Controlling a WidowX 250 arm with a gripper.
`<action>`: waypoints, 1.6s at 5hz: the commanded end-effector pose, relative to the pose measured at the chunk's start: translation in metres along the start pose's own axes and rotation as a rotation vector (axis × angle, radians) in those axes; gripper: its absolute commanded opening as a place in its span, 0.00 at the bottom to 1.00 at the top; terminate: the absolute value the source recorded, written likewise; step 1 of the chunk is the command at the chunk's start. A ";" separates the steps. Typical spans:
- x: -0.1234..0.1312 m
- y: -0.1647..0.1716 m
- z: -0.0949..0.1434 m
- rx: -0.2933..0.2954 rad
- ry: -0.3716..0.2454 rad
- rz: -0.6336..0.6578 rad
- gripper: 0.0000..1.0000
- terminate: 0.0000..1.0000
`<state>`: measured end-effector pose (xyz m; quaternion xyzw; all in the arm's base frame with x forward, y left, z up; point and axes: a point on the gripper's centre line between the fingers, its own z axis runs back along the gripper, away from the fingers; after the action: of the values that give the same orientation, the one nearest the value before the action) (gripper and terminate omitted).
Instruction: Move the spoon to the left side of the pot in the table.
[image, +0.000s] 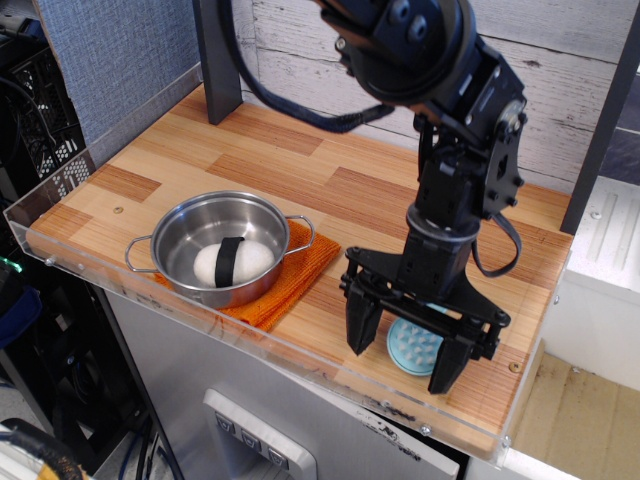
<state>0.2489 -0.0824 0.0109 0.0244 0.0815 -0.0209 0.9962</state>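
Observation:
The light-blue spoon (417, 346) lies at the front right of the wooden table (250, 160); only its bumpy round head shows, the handle is hidden behind the arm. My black gripper (405, 352) is open and hangs low over the spoon, one finger (361, 322) left of the head and the other at its right. The shiny steel pot (221, 246) stands at the front left on an orange cloth, well left of the gripper, and holds a white rounded object with a black band.
An orange cloth (296, 273) lies under the pot. Clear acrylic rails (300, 352) run along the front and left edges. A dark post (218, 55) stands at the back left. A white-plank wall is behind the table.

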 end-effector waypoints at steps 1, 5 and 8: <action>0.006 -0.007 0.008 -0.052 -0.060 -0.001 1.00 0.00; 0.016 -0.008 0.015 -0.049 -0.104 0.013 0.00 0.00; 0.026 -0.002 0.112 0.022 -0.327 -0.124 0.00 0.00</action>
<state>0.2913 -0.0903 0.1021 0.0332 -0.0548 -0.0937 0.9935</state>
